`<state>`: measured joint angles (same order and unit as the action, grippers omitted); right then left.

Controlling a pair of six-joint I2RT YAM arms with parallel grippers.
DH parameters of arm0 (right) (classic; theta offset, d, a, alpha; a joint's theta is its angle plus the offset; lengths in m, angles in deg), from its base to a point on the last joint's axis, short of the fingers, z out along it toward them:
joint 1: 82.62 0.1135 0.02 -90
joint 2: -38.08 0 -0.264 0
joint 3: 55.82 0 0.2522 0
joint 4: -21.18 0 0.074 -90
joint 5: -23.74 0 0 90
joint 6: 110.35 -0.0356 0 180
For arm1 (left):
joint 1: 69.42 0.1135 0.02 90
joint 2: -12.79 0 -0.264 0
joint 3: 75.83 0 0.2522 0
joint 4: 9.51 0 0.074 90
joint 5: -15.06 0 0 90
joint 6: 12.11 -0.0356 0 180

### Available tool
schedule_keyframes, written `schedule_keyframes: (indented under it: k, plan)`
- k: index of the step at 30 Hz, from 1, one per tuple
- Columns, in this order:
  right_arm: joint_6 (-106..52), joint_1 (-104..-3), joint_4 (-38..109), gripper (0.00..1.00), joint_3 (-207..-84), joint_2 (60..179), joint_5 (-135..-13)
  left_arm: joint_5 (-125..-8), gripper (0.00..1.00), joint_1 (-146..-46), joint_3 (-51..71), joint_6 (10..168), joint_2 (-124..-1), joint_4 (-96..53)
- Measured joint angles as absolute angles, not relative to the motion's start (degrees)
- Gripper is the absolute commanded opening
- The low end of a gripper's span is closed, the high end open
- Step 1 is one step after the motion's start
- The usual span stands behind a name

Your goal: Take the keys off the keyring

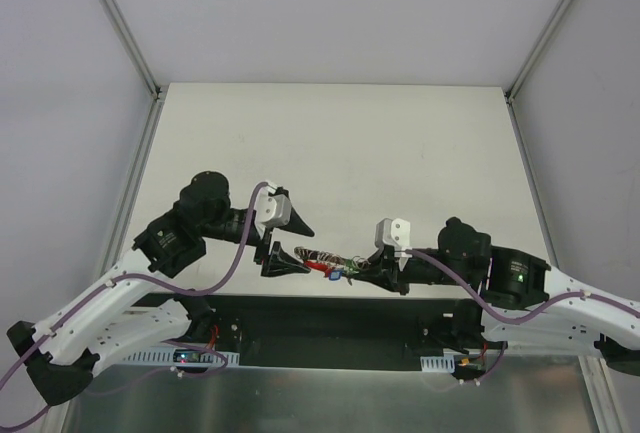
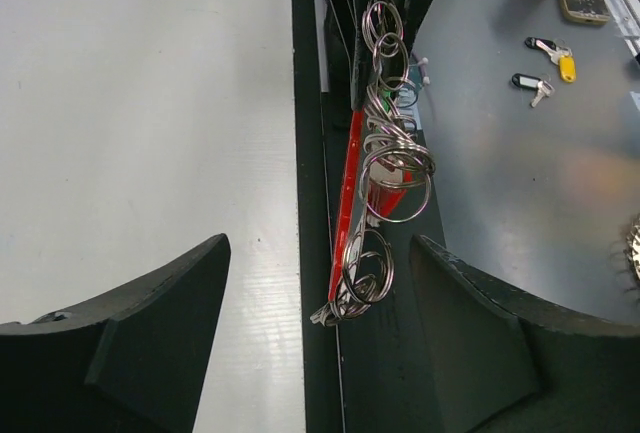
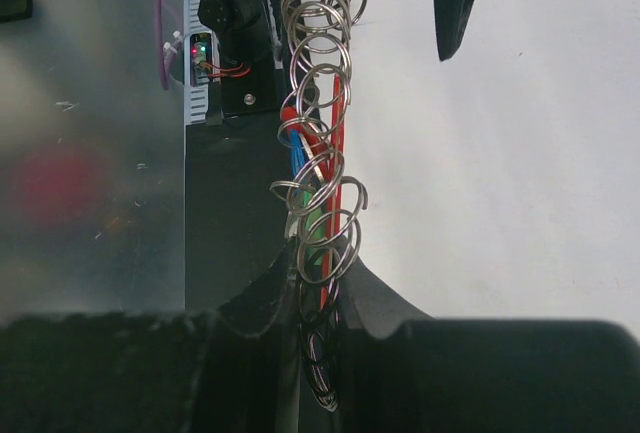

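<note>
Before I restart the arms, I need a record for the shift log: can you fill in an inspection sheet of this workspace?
Surface: white table, matt.
Job's things: keyring, silvery rings chained along a red band, strung between the claws; coloured bits among the rings, too small to identify.
Clutter: two loose keys on the grey bench beside the table.
Grippers: left claw open, astride the chain's end, not touching; right claw shut on keyring.
Cables: purple cable along each arm.
Surroundings: white walls, metal frame.
</note>
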<state>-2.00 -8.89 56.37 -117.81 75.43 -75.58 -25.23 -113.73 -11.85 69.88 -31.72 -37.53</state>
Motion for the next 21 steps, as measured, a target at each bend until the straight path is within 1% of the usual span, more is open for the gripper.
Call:
schedule_keyframes:
  k: [1, 2, 4, 5, 9, 12, 13, 15, 16, 19, 21]
  plan:
    - [-1.98, -8.93, 56.15, 0.01, -117.81, 75.45, -75.69, -24.44, 0.66, -113.73, -12.0, 70.1, -32.24, -37.21]
    - [-1.98, -8.93, 55.95, 0.01, -117.81, 75.51, -75.73, -23.94, 0.58, -113.73, -12.18, 70.31, -32.66, -37.05]
    - [-1.94, -9.13, 55.36, 0.01, -117.81, 75.8, -75.77, -23.09, 0.49, -113.73, -12.46, 70.75, -33.25, -36.94]
    - [-1.94, -9.24, 55.1, 0.01, -117.83, 76.0, -75.82, -22.74, 0.36, -113.73, -12.53, 70.95, -33.38, -36.77]
    - [-2.07, -9.76, 54.25, 0.01, -117.85, 77.0, -75.82, -20.9, 0.0, -113.73, -12.73, 71.32, -33.42, -35.55]
    - [-2.39, -10.14, 54.25, 0.12, -117.88, 77.2, -75.34, -19.22, 0.0, -113.73, -12.75, 71.32, -33.29, -35.46]
    - [-2.63, -10.18, 54.25, 0.28, -117.9, 77.13, -75.05, -19.17, 0.0, -113.73, -12.77, 71.41, -33.21, -35.35]
    - [-3.49, -10.09, 54.25, 0.43, -117.9, 77.02, -74.29, -19.83, 0.0, -113.73, -12.97, 72.22, -33.16, -34.91]
    - [-3.77, -10.16, 53.98, 0.54, -117.92, 76.96, -72.45, -20.48, 0.0, -113.76, -13.18, 72.98, -33.14, -34.74]
    - [-6.24, -10.31, 53.68, 0.61, -118.64, 76.54, -66.92, -26.04, 0.0, -114.02, -13.88, 75.43, -33.14, -34.58]
    - [-7.38, -10.35, 53.29, 0.62, -119.17, 75.95, -63.23, -30.12, 0.0, -114.08, -14.26, 77.15, -33.12, -34.65]
